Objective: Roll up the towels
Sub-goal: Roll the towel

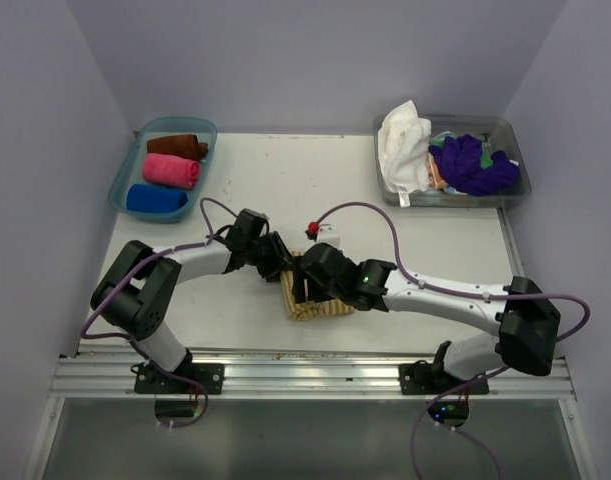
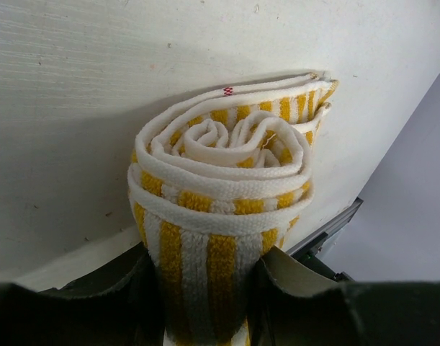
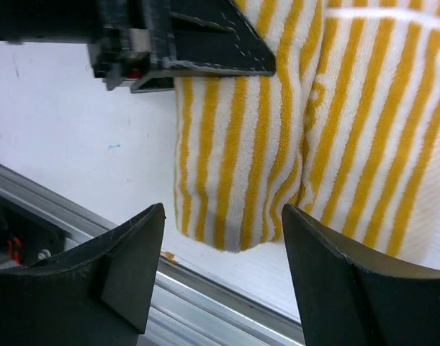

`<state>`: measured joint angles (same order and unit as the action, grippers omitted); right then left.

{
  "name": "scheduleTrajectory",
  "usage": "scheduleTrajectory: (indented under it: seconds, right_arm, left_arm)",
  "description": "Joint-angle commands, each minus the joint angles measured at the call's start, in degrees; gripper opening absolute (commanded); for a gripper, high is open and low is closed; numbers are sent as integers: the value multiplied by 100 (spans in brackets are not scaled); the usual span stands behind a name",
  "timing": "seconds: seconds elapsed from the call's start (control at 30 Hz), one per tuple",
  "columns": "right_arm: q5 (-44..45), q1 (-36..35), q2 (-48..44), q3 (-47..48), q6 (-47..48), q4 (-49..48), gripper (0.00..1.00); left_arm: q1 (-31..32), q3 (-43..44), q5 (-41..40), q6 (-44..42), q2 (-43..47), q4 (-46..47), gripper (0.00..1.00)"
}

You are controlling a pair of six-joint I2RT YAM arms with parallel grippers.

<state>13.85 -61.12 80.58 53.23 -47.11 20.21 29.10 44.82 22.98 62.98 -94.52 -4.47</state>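
A mustard-yellow towel with white stripes lies in the middle of the table, partly rolled. In the left wrist view its rolled end shows as a spiral, and my left gripper is shut on that roll, one finger on each side. My right gripper hangs open just over the towel's striped near edge, with nothing between its fingers. The left gripper's dark finger rests on the towel at the top of the right wrist view. From above, both grippers meet over the towel.
A blue tray at the back left holds rolled brown, pink and blue towels. A clear bin at the back right holds loose white and purple towels. The small red-topped part behind the grippers is my right arm's wrist camera. A metal rail runs along the near edge.
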Motion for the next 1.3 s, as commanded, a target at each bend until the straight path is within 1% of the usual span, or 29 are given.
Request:
scheduleTrajectory:
  seconds: [0.0,0.07,0.1,0.17,0.23,0.27,0.37,0.47,0.63,0.77,0.93,1.13,1.27]
  right_arm:
    - [1434,-495,229,757,667,1221,70]
    - [1699,-690,449,1195,975,1371,69]
    - [2014,-908,720,1346,1098,1520,69]
    - [2288,-1120,1020,1819,1467,1679,70]
    - [2648,-1436,1475,2120,1843,1872,73]
    - [2789,-1612,1644,2426,1916,1969,77]
    - [3308,-1841,2251,2945,2144,2355,80]
    - [3651,-2087,2620,3157,2329,2453,82]
    - [3932,-2211,3042,3246,2488,2444,83]
    - [4336,-2299,3420,3299,2365,2637,87]
    - [4583,-2316,3842,3194,1962,2778,87]
    - [4872,-2272,3983,3000,1399,2919,81]
    - [5188,-2272,4027,3105,986,3199,77]
  left_arm:
    - [78,97,-101,-49,-40,-265,43]
    - [87,97,-101,-49,-49,-282,43]
    - [87,106,-101,-49,-58,-274,43]
    - [96,106,-118,-49,-49,-300,43]
    - [87,124,-119,-49,-58,-317,43]
    - [87,132,-119,-49,-49,-318,43]
    - [87,150,-119,-49,-67,-326,43]
    - [96,159,-127,-49,-84,-353,43]
    - [87,176,-110,-67,-84,-370,43]
    - [87,168,-110,-67,-102,-379,43]
    - [87,141,-119,-58,-93,-379,43]
    - [78,18,-154,-58,-102,-371,43]
    - [87,-26,-189,-31,-110,-335,43]
